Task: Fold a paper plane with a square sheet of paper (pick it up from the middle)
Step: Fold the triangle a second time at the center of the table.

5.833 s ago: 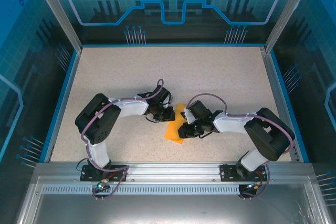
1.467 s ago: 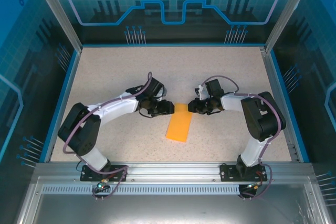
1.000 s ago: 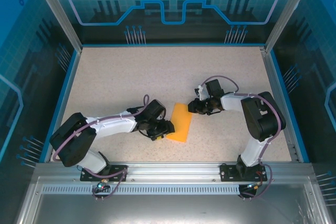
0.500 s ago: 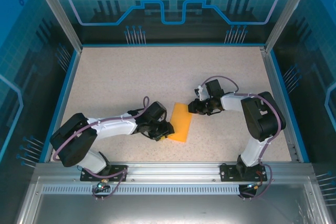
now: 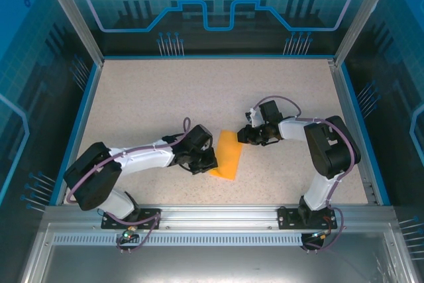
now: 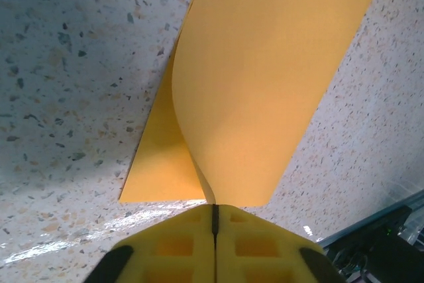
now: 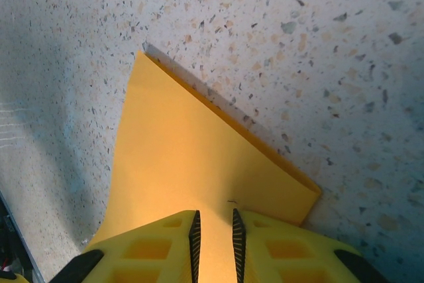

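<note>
1. On the speckled tabletop (image 5: pixel 199 91), slightly nearer than its middle: the orange sheet of paper (image 5: pixel 228 154), folded into a slanted oblong running from the tabletop's far right toward its near left.
2. From the left wrist: lower layer of the sheet (image 6: pixel 159 164) flat against the tabletop (image 6: pixel 59 64), upper layer raised off it and bowed in one smooth curve.
3. Just left of the tabletop's middle, toward its near edge: the left gripper (image 5: pixel 211 164), at the sheet's near-left end.
4. Clenched on the paper: yellow fingers (image 6: pixel 179 246) of the left gripper (image 6: pixel 214 207) pressed together with only a hairline seam between them, and the raised layer's near corner nipped in that seam.
5. Just right of the tabletop's middle, farther from its near edge than the left one: the right gripper (image 5: pixel 241 136), at the sheet's far-right corner.
6. From the right wrist: right gripper (image 7: pixel 213 215) with jaws a narrow slit apart, orange showing through the slit, and tips over the sheet (image 7: pixel 179 157), which lies flat on the tabletop (image 7: pixel 298 44) there.
7. Cannot tell whether paper is caught in that slit or merely lies under the tips.
8. In the same view, along the sheet's right edge: two stacked layers, slightly offset, with a thin shadow on the tabletop beside them.
9. Both arms bent inward from the tabletop's near edge toward its middle.
</note>
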You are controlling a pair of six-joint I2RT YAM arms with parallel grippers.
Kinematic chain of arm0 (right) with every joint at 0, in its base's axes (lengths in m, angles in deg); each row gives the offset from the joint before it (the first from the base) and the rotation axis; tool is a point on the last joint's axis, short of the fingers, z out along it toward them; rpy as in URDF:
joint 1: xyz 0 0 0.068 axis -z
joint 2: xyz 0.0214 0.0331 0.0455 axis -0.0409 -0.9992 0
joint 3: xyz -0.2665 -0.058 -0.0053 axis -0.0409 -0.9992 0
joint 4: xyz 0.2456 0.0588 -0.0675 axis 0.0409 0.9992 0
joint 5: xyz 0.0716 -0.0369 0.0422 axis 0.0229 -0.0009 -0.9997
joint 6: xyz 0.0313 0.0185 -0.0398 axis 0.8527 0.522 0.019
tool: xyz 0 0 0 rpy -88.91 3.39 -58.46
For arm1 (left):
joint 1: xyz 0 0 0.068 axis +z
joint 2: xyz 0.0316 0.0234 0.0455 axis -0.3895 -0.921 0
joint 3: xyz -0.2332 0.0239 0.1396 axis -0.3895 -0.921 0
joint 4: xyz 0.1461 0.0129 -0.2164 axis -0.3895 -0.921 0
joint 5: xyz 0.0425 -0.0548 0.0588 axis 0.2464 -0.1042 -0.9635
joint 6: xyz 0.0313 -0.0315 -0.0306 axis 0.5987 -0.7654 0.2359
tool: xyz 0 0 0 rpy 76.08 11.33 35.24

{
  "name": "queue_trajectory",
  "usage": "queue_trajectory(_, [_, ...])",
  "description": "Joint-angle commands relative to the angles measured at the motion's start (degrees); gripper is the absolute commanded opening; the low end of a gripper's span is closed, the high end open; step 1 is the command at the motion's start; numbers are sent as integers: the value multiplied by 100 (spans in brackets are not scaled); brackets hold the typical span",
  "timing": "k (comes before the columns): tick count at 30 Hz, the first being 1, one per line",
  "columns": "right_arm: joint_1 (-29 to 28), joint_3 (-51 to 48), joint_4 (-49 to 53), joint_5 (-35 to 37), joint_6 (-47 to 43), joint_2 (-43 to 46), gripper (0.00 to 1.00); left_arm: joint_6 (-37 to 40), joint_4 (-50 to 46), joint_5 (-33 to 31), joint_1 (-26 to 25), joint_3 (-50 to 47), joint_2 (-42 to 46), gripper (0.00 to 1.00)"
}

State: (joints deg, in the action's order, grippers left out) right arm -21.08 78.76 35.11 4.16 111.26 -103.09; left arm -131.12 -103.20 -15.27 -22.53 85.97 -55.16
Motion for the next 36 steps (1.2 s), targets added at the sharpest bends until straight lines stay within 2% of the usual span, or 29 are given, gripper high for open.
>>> queue_trajectory(1, [-41, 34, 121, -116, -80, 62, 23, 189, -236, 74, -17, 270, -110, 0])
queue_trajectory(9, [-76, 95, 172, -96, -113, 79, 22, 436, -443, 96, 8, 640, -276, 0])
queue_trajectory(36, [-215, 333, 164, -124, -80, 182, 22, 988, -325, 485, 10, 1926, -1808, 0])
